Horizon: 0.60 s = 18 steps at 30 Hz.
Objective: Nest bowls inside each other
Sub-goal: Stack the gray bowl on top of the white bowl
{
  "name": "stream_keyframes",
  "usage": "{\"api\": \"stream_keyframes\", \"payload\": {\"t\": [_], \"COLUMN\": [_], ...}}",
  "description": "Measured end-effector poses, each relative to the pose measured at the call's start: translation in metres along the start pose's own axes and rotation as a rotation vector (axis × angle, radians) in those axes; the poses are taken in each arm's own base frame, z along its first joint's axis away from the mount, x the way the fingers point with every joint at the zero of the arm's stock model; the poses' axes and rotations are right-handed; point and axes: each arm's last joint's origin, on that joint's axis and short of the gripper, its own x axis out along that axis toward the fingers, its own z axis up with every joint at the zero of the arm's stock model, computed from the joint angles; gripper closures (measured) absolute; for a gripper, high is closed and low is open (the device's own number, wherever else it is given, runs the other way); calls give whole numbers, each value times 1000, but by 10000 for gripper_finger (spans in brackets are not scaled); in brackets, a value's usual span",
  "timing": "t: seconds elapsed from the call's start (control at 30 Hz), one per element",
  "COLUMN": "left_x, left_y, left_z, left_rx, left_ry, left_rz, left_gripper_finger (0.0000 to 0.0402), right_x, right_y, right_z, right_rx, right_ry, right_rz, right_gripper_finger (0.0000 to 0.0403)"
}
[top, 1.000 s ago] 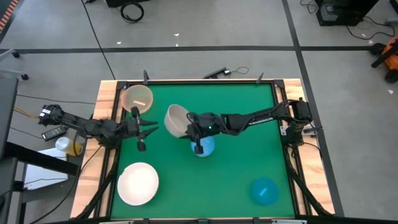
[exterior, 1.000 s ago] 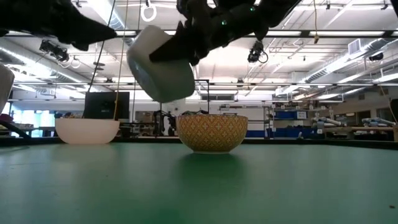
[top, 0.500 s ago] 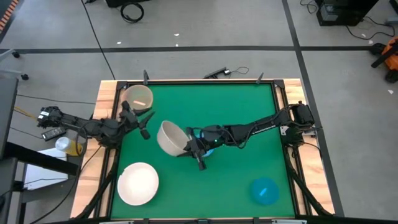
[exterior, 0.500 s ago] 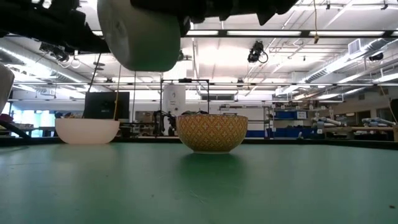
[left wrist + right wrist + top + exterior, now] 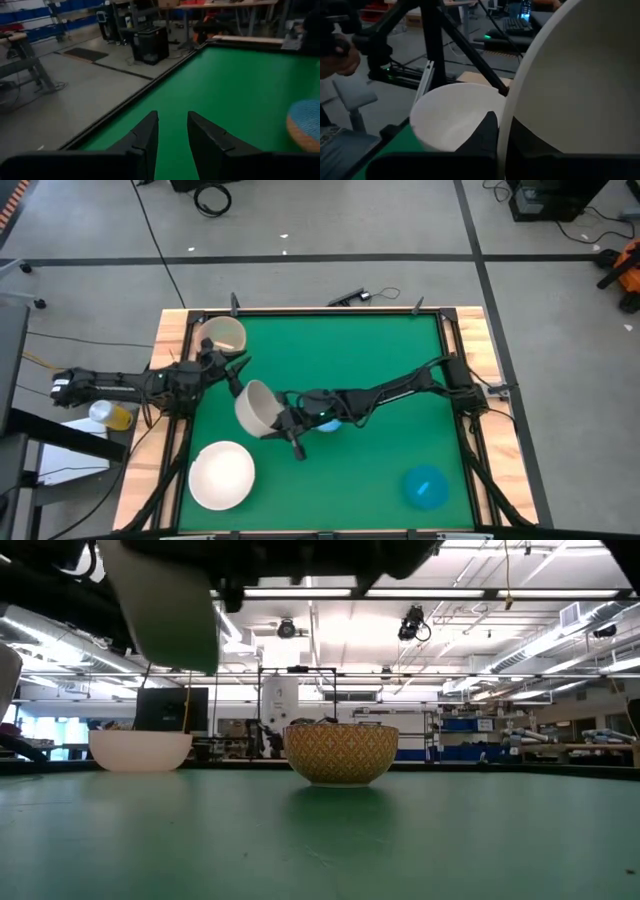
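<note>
My right gripper carries the cream-beige bowl above the table's left middle, tipped on its side; it hangs high at the left in the low view. The large white bowl rests on its base near the front left, just beyond the held bowl in the right wrist view. The tan-peach bowl sits at the far left, the pale patterned bowl at mid-table, partly under my right arm. The solid blue bowl is front right. My left gripper stands open and empty by the tan-peach bowl. My right gripper pinches the cream-beige bowl's rim, one finger on the outer wall and the other inside the hollow. The fingers come nearly level from the table's right side. The bowl is lifted clear and tipped on its side.
Raised black rails frame the green mat. Bare mat lies between the patterned bowl and the solid blue bowl and across the far right. My left arm reaches in over the left rail.
My right gripper has carried the cream-beige bowl toward the table's left and near edges, away from above the patterned bowl and toward the large white bowl, staying clear of the table. My left gripper has swung toward the far edge and now points across the table.
</note>
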Motion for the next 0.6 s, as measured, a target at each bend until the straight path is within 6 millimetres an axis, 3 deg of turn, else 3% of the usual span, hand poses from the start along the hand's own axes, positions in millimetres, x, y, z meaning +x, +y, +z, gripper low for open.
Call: {"api": "stream_keyframes", "payload": {"t": [0.23,0.6], "left_x": [4,4], "left_y": [5,6], "left_z": [-6,-10], "left_rx": [20,6], "left_ry": [65,100], "left_rz": [35,26], "left_gripper_finger": [295,295], "right_x": [31,85], "right_y": [13,39], "right_z": [1,0], "right_rx": [15,-41], "right_ry": [-24,-109], "right_rz": [9,172], "right_gripper_finger": [393,394]}}
